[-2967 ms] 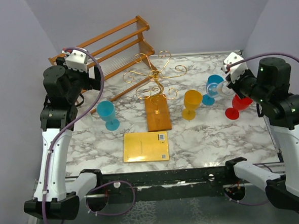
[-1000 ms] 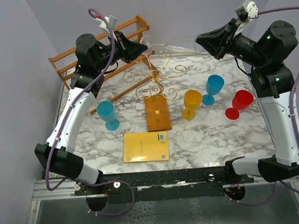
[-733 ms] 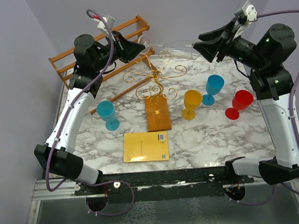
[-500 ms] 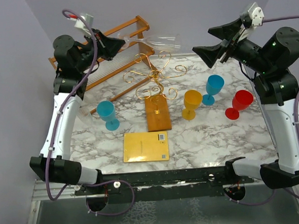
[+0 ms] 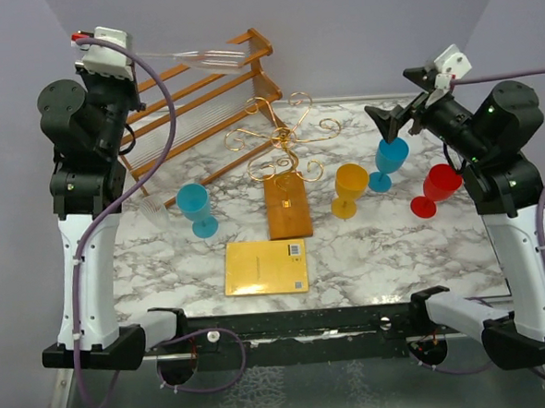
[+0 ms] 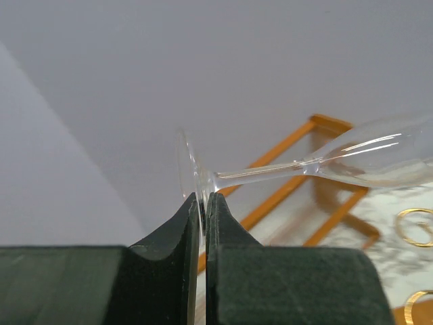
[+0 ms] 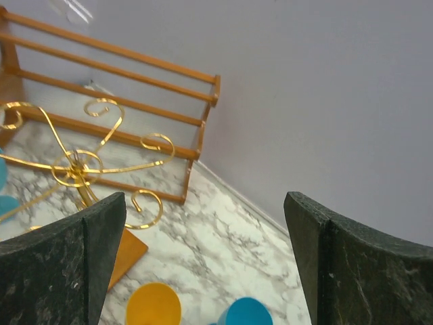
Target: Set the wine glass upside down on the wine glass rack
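The clear wine glass (image 5: pixel 194 57) lies level in the air above the slatted shelf, its bowl pointing right. My left gripper (image 5: pixel 132 54) is shut on it, high at the back left. In the left wrist view the jaws pinch the rim of the glass's foot (image 6: pixel 193 177), and stem and bowl (image 6: pixel 379 157) stretch to the right. The gold wire wine glass rack (image 5: pixel 282 140) stands mid-table on its brown base (image 5: pixel 287 210); it also shows in the right wrist view (image 7: pixel 80 164). My right gripper (image 5: pixel 395 95) hangs open and holds nothing (image 7: pixel 206 264), right of the rack.
A slatted wooden shelf (image 5: pixel 212 95) stands at the back left. On the marble table (image 5: pixel 377 253) are a blue glass (image 5: pixel 197 209), a yellow glass (image 5: pixel 350 189), another blue glass (image 5: pixel 388 162), a red glass (image 5: pixel 435 190) and a yellow card (image 5: pixel 266 266).
My right gripper has opened, let go of the glass's bowl and drawn back down to the right. My left arm has swung left and up, carrying the glass by its foot.
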Action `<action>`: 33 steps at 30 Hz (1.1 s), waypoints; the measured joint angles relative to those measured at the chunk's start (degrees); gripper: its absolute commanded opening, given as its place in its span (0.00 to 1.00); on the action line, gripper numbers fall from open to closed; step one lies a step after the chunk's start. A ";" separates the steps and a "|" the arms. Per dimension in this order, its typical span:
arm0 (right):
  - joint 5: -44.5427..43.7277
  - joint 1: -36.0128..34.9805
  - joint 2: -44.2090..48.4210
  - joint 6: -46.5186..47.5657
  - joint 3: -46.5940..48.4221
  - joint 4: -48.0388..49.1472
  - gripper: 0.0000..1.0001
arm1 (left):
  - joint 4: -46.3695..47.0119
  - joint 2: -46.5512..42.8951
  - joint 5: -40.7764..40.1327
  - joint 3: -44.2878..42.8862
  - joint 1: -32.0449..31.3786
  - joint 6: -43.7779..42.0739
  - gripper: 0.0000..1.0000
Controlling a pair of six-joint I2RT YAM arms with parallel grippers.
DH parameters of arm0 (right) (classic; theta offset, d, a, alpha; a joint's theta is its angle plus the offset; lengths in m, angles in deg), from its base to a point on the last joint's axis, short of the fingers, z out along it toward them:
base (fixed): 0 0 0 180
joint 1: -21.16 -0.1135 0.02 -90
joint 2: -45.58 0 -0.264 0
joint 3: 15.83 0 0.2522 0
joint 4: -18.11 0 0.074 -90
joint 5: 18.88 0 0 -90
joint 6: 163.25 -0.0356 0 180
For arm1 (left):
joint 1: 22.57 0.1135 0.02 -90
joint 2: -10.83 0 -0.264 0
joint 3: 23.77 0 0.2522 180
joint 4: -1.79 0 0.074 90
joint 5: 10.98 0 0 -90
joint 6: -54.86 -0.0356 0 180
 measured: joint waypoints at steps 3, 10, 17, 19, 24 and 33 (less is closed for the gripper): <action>-1.62 0.00 0.37 3.02 -4.39 -0.94 1.00 | -1.33 -0.63 -7.52 -1.66 0.00 -8.83 0.00; -5.88 0.00 0.35 7.54 -11.50 -1.86 1.00 | -6.34 0.48 -15.28 -2.97 -0.37 -26.14 0.00; -6.93 0.00 0.76 9.33 -12.74 -3.41 1.00 | -8.52 2.01 -21.57 3.98 -10.14 -44.76 0.00; -6.91 0.00 1.18 9.38 -12.74 -4.13 1.00 | -9.57 2.86 -22.40 6.80 -13.64 -49.44 0.00; -6.93 0.00 2.25 9.42 -13.05 -5.05 1.00 | -12.35 5.66 -22.32 9.38 -18.14 -57.05 0.00; -6.95 0.00 2.80 9.44 -15.32 -5.09 1.00 | -17.73 8.22 -17.99 6.19 -22.99 -66.58 0.00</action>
